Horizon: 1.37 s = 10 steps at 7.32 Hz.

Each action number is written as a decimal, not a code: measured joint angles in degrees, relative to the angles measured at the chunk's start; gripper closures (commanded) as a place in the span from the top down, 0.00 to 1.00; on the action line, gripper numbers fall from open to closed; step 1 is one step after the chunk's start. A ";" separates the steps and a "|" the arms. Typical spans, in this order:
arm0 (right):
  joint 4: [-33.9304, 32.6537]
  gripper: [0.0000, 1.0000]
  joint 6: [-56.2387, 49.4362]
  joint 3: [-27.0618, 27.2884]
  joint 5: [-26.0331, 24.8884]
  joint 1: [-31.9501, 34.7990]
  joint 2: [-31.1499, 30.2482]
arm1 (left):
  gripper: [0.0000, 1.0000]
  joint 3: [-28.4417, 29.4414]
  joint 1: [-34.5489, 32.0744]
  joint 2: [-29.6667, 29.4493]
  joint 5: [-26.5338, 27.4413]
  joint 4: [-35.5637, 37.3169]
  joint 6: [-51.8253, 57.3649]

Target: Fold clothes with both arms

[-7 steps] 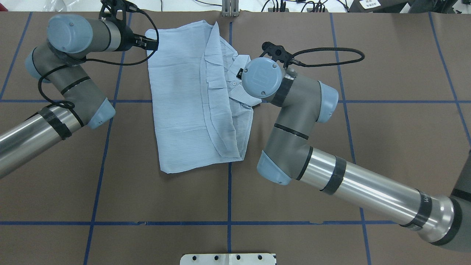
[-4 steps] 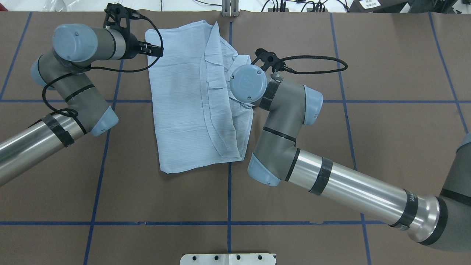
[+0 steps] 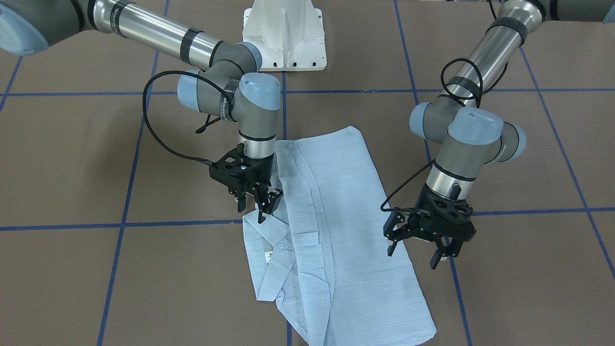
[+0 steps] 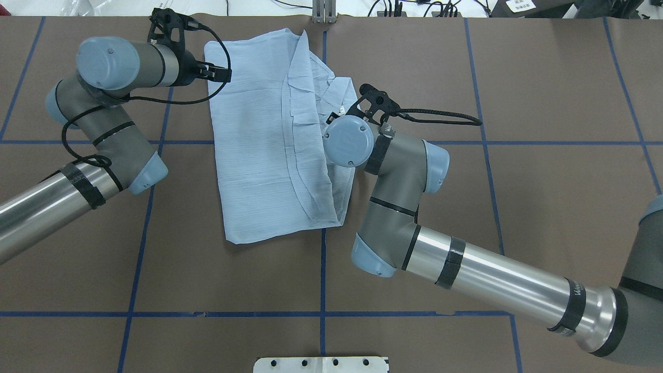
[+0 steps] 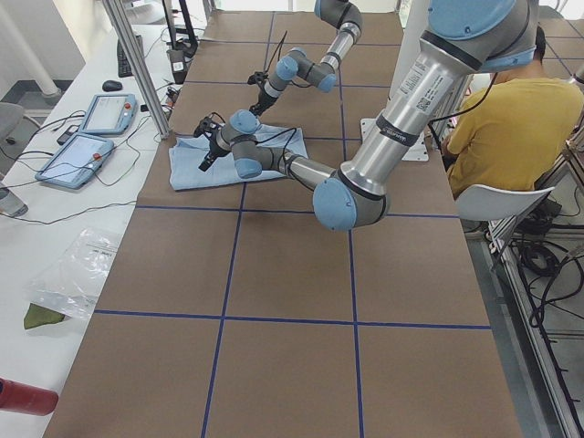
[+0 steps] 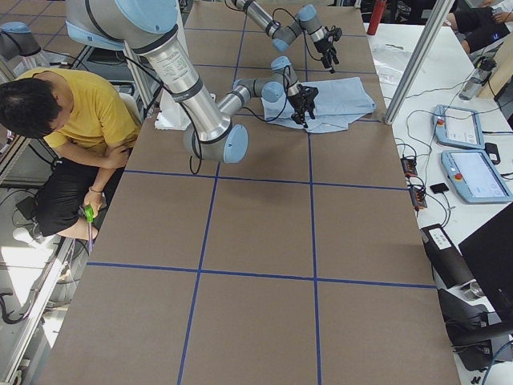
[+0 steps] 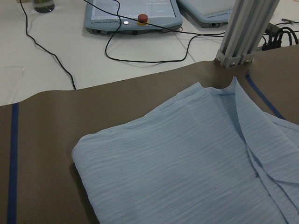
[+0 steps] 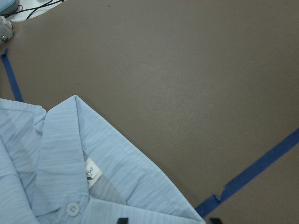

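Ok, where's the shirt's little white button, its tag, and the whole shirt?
white button (image 8: 71, 208), right wrist view, on its round face.
tag (image 8: 92, 173), right wrist view, middle of the white label inside the collar.
shirt (image 4: 248, 129), overhead view, on the flat folded panel.

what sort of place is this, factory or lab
Probably a robotics research lab: the left arm and right arm stand over a table gridded with blue tape; teach pendants lie on the side bench.

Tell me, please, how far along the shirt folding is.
Done: the shirt lies as a broad panel, with its collar showing. In hand: nothing is gripped. The right arm hovers over the collar and the left arm at the opposite edge, both with jaws open. Left: probably the crosswise folds.
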 measured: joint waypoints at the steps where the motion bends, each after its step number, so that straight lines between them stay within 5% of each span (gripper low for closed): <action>1: 1.20 0.67 1.11 -1.13 -0.35 -0.21 -0.17 | 1.00 0.00 0.05 0.00 0.00 -0.02 0.00; 6: 1.00 0.72 2.75 -2.01 -0.63 -1.74 -0.16 | 1.00 0.01 0.19 0.43 0.00 -0.16 0.00; 7: 0.95 0.46 2.97 -2.00 -0.76 -1.89 -0.18 | 1.00 0.00 0.20 0.46 0.00 -0.17 0.00; 8: 0.91 0.01 3.14 -2.02 -1.00 -2.02 -0.19 | 1.00 0.01 0.20 0.48 0.00 -0.17 0.00; 10: 0.95 0.00 4.96 -2.08 -1.56 -2.09 -0.19 | 1.00 -0.01 0.20 0.48 0.00 -0.20 0.00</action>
